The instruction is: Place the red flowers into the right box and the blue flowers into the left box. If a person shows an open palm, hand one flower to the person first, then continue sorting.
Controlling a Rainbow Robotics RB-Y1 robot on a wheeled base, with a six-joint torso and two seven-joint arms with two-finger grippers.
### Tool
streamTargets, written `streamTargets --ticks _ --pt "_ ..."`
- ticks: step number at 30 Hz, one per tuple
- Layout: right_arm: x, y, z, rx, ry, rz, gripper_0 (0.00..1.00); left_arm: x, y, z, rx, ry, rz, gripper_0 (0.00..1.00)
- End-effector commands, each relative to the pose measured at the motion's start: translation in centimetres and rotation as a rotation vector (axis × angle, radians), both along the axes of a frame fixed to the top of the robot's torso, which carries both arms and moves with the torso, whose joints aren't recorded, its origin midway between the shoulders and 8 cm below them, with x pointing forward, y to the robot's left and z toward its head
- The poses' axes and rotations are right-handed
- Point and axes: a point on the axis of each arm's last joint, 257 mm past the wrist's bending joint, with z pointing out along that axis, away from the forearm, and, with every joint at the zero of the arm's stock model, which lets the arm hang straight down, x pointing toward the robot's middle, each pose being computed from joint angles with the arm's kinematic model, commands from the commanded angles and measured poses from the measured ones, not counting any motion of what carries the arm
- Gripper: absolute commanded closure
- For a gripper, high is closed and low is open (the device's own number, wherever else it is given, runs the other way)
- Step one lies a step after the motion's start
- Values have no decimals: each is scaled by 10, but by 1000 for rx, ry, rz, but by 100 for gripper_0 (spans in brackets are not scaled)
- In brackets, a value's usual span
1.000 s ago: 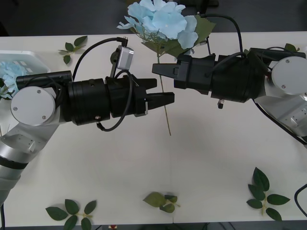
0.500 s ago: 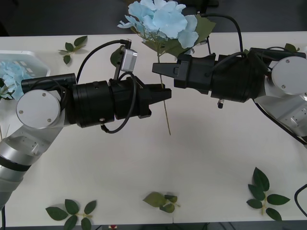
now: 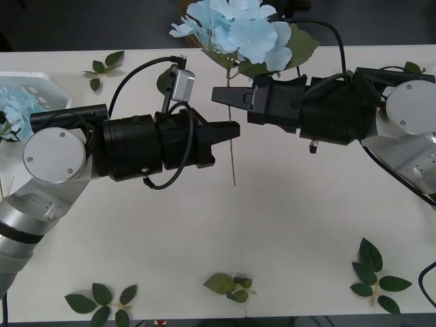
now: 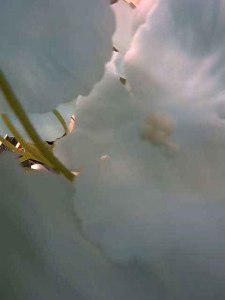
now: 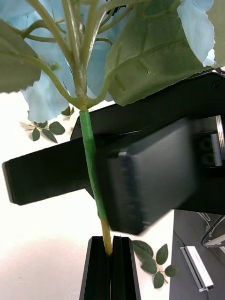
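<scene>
- Above the middle of the table (image 3: pixel 286 225), both arms meet around one blue flower (image 3: pixel 238 30), its pale head raised near the far edge and its thin stem hanging down between the two grippers
- Left gripper (image 3: pixel 231 131) reaches in from the left; in its wrist view the black fingers (image 5: pixel 101 267) sit pressed together with the stem (image 5: pixel 91 159) pinched between them, so it is clamped on the flower
- Right gripper (image 3: pixel 221 95) comes in from the right, higher on the stem and just under the head; its fingers are opening, as petals crowd its wrist view
- Left box (image 3: pixel 58 87) lies at the table's left edge with another blue flower (image 3: pixel 17 105) already inside; this looks like a handover so the left arm can carry the stem there
- Loose leaves (image 3: pixel 371 272) are scattered near the front edge and far left corner, well apart from the work
- Risk one: the stem is thin and held low, so the heavy head may swing or twist in the grip and slide out on the way
- Risk two: if both grippers hold while one pulls away, the stem could bend or tear
- Risk three: the two black wrists are very near each other, so a hasty move could knock them together
</scene>
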Motion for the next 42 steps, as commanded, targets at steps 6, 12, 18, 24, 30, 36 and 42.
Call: streamTargets --ticks 6,12,18,24,30,36,42 --pt "11 -19 13 -43 -37 -13 11 -11 -5 4 -8 -22 -20 100" --pt "25 -107 -16 -181 71 -25 11 -11 -4 7 -18 -29 -22 100" --pt "31 -188 -34 -258 155 -75 11 4 27 -3 111 -84 7 100" --pt "51 -251 -68 -480 64 -164 12 27 117 -19 327 -17 98 100" --pt "35 -231 -87 -512 -24 -47 12 32 235 -22 523 176 249 100" --pt "22 -195 -71 -430 -134 67 11 37 343 -13 605 334 400 100" --pt "2 -161 -54 -338 -159 176 11 28 493 -16 734 454 662 100"
